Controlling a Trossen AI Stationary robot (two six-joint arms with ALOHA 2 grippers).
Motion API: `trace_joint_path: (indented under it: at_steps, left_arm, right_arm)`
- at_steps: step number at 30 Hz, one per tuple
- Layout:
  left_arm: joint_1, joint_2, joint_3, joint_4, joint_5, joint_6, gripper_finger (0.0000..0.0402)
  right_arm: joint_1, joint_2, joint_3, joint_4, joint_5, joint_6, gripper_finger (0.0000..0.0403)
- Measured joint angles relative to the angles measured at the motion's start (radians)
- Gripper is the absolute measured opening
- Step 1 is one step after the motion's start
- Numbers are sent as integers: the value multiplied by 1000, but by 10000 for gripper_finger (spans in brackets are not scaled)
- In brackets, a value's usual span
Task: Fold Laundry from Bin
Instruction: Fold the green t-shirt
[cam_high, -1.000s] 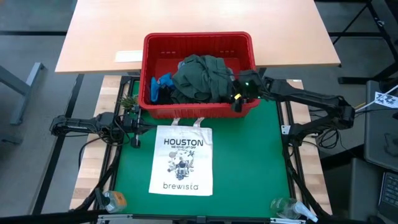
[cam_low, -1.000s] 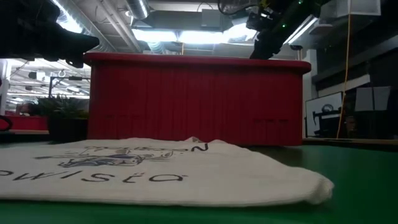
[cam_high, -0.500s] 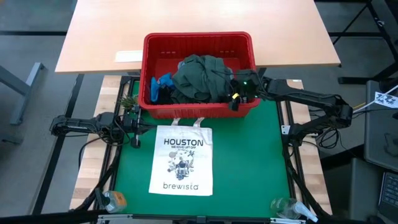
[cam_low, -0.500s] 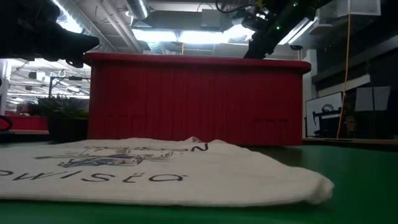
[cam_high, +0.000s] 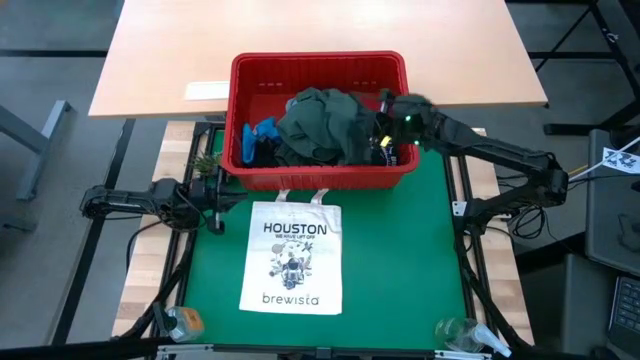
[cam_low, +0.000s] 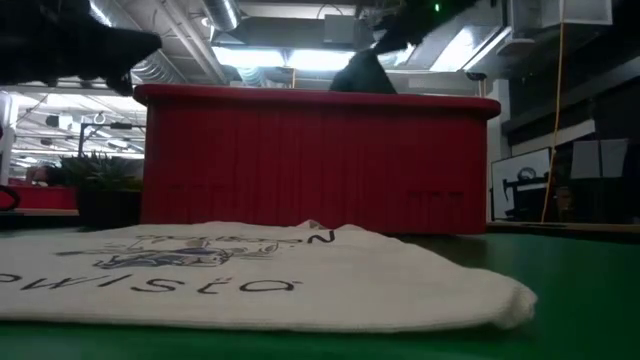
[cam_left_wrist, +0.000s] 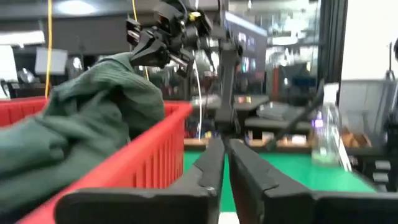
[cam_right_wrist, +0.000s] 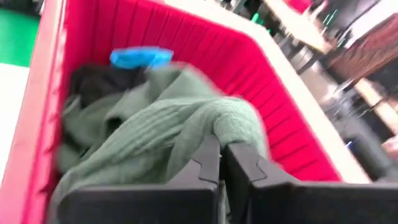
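Right hand pinching dark green garment over red bin

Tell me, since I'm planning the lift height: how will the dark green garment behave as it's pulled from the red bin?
Probably floppy: the dark green garment lies in soft, ribbed folds and drapes from the right gripper shut on it. It will likely trail low, perhaps dragging over the bin rim.

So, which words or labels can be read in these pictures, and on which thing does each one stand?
"HOUSTON": top line on the white tote bag, high view.
"brewista": bottom line on the same bag; in the low view only "wista" shows.
Small line under "HOUSTON": too small to read.
White sheet on the wooden table: no readable text.
Red bin: no label visible.
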Motion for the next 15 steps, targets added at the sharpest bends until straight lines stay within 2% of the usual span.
trace_joint_path:
  at_steps: [4, 8, 15]
  left_arm:
    - [0, 0, 0, 65, -12, 2, 67]
    - [0, 0, 0, 128, -46, 3, 98]
    - [0, 57, 0, 285, -86, 82, 115]
  right_arm:
    - [0, 0, 122, -35, -20, -23, 14]
    - [0, -1, 237, -109, -27, -75, 5]
    - [0, -1, 383, -227, -67, -98, 6]
